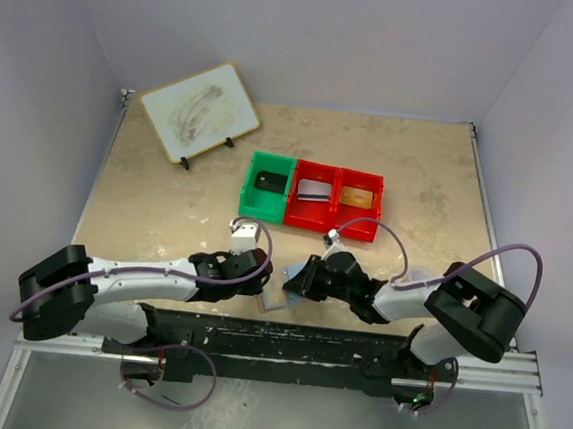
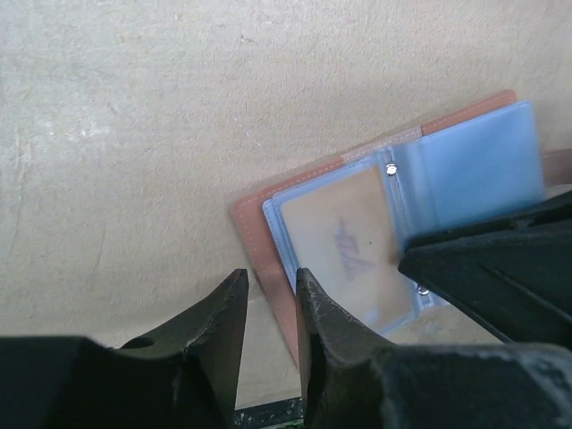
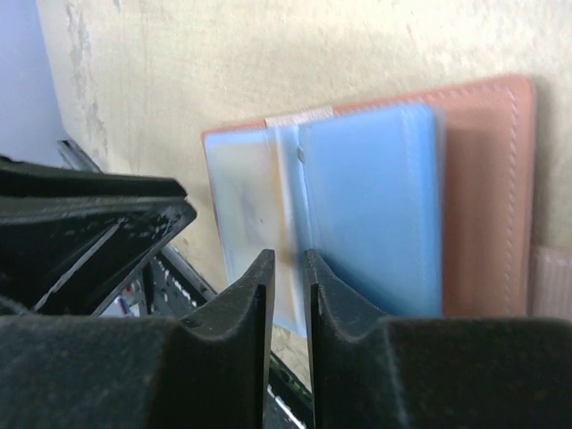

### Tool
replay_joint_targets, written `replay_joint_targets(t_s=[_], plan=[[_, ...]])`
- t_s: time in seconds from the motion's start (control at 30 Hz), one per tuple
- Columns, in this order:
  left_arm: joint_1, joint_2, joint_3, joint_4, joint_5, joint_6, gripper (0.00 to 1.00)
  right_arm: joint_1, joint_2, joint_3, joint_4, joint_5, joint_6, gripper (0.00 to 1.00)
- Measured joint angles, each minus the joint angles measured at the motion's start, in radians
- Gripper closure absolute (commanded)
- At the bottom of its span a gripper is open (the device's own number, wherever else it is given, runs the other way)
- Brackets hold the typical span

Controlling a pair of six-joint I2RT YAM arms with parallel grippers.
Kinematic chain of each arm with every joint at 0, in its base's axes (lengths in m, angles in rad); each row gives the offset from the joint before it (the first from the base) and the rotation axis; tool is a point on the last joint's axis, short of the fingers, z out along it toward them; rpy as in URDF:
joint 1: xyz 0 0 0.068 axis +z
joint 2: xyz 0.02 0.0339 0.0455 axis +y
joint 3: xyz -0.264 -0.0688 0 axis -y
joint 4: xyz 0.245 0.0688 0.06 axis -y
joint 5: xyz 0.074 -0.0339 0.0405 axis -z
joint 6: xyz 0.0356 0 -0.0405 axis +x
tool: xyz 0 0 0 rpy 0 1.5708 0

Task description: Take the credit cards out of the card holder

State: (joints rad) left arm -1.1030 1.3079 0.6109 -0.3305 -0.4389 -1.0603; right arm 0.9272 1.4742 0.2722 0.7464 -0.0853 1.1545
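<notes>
Where the arms meet: low at the near edge of the table (image 1: 166, 214), both grippers closing in on the holder (image 1: 277, 300) from either side.
Holder: lies open and flat on the table between the two grippers, tan-pink cover underneath, pale blue-grey sleeves facing up.
Card: a cream card (image 2: 344, 237) sits inside the sleeve nearest the left gripper.
Writing: one faint blue-grey mark on the card, too blurred to read; no brand or label shows on the holder.
Left gripper (image 2: 271, 281): jaws a narrow slit apart, at the holder's near corner; the cover's edge shows in the gap, but I cannot tell whether it is pinched.
Right gripper (image 3: 286, 264): jaws almost together, at the edge of the blue sleeves near the fold; I cannot tell whether they clamp a sleeve or only hover.
Green bin (image 1: 263, 212): behind the grippers, a small dark item (image 1: 268, 182) inside.
First red bin (image 1: 312, 220): touching the green bin, a grey card (image 1: 315, 189) inside.
Second red bin (image 1: 357, 231): touching the first, an orange card (image 1: 358, 197) inside.
Board (image 1: 200, 112): white, propped tilted at the far left corner, with grey smudges and no readable words.
</notes>
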Motion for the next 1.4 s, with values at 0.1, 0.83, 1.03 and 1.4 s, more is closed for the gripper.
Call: replay_joint_targets(t_s=[0.1,0.83,1.03,1.4], plan=[[0.0,-0.066,-0.035,0.008,-0.003,-0.023,0.73,0.0,0.001,0.063,-0.08,0.022,-0.049,0.73],[-0.005,0.041,-0.062,0.188,0.046,-0.051,0.95,-0.011,0.129,0.032,0.17,-0.141,-0.067,0.8],[-0.005,0.062,-0.044,0.188,0.039,-0.043,0.95,-0.011,0.105,0.023,0.163,-0.141,-0.063,0.82],[-0.006,0.061,-0.04,0.18,0.037,-0.036,0.9,-0.011,0.08,0.009,0.158,-0.141,-0.038,0.79]])
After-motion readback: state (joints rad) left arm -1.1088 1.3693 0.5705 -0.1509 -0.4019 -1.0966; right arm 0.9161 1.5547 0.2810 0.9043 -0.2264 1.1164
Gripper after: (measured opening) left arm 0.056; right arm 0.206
